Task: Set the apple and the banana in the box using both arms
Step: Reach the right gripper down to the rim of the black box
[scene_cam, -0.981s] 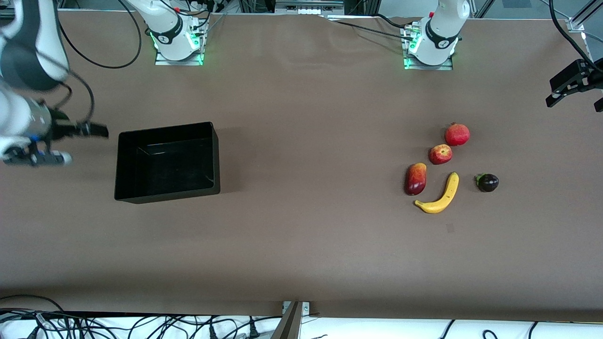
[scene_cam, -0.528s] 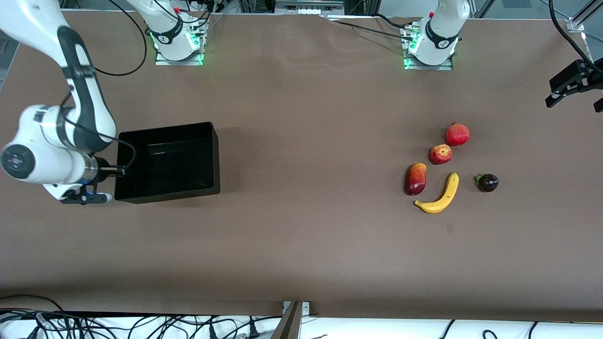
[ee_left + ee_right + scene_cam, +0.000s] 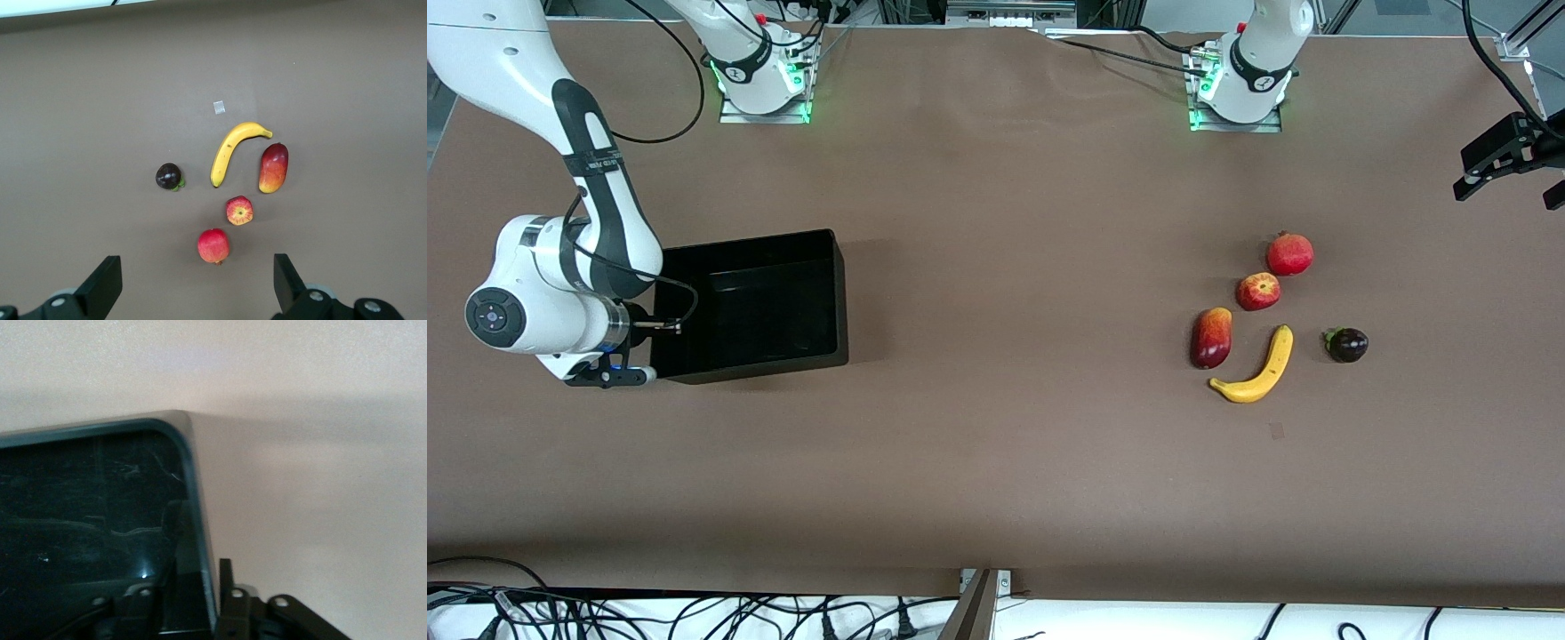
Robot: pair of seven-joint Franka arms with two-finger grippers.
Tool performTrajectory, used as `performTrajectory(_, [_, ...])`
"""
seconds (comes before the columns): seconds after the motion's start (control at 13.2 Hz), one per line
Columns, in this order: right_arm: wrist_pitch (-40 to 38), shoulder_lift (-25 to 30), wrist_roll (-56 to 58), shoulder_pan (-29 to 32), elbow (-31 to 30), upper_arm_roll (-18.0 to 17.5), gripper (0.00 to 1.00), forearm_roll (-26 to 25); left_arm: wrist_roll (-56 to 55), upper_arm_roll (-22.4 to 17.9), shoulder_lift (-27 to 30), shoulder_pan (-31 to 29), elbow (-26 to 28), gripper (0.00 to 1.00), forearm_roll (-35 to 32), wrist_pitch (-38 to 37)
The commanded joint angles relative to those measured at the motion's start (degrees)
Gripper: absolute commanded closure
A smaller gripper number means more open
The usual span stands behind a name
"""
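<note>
The right tool (image 3: 215,600) has just pinched the box (image 3: 831,293) wall, shifting it slightly. The left tool (image 3: 193,287) waits spread above apple (image 3: 1258,291) and banana (image 3: 1258,369), untouched on the tabletop (image 3: 1014,222).

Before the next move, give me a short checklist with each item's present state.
1. right gripper on the box wall at the right arm's end of the table: ok, one finger inside the rim, one outside.
2. Grip on that wall firm: cannot tell.
3. Box interior free of fruit: ok.
4. left gripper open, up over the table at the left arm's end: ok.
5. apple and banana on the table, untouched: ok.
6. Apple stands apart from the pomegranate and mango: ok.
</note>
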State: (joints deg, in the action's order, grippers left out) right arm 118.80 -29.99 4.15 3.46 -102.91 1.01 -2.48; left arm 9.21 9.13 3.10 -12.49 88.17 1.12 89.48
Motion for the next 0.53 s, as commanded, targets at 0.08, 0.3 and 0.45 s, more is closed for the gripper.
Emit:
performTrajectory(0.08, [-3.4, 4.2, -0.2, -1.5, 2.0, -3.9, 1.00, 1.1, -1.4, 0.5, -0.4, -0.6, -0.9, 0.00, 1.1, -1.0])
performTrajectory(0.3, [-11.7, 3.9, -2.6, -7.9, 9.2, -5.2, 1.00, 4.7, -1.3, 0.4, -0.8, -0.6, -1.0, 0.00, 0.6, -0.9])
performTrajectory(0.45, [-13.4, 3.6, -10.3, -13.1, 11.1, -5.2, 1.00, 11.1, -2.0, 0.9, -0.5, -0.5, -0.7, 0.00, 0.6, -1.1])
